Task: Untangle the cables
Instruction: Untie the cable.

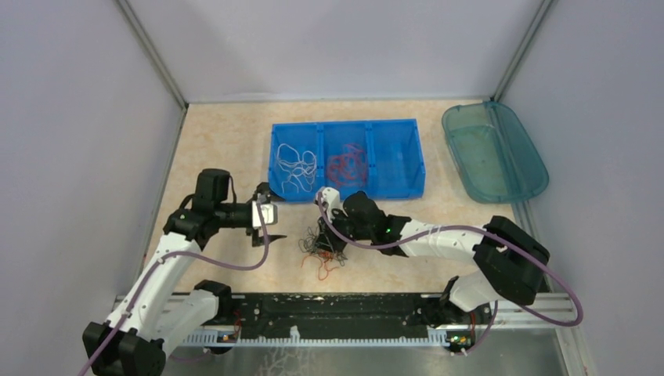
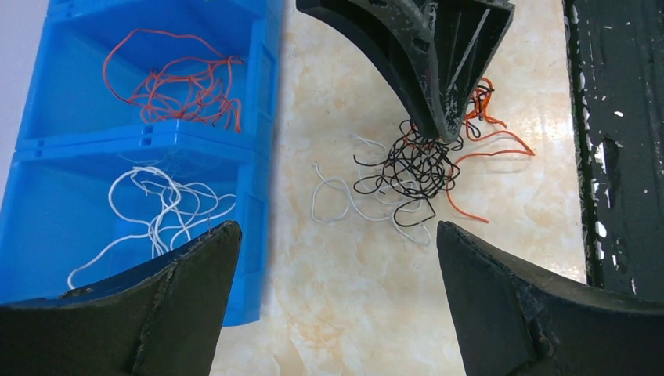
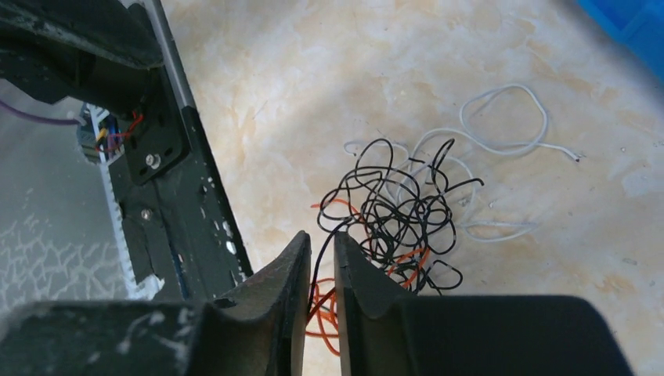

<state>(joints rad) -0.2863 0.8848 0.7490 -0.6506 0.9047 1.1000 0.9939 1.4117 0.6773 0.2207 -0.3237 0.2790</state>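
Jaws gape on the level left arm [image 1: 168, 262]; right arm's [image 1: 438, 239] dip into cables [image 3: 399, 211], nearly together (grip unclear).

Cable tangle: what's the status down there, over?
Left hand open. Right hand nearly shut, black cable between fingers, grip unclear. Tangle on table; nothing blocking.

This is a robotics lab cell. Plain grey panels [image 1: 78, 117] on metal posts [image 1: 153, 53] wall three sides of a marble-patterned counter [image 1: 227, 141]. A left arm [image 1: 156, 274] and a right arm [image 1: 458, 241] are bolted to a black rail [image 1: 344, 313] along its near edge.
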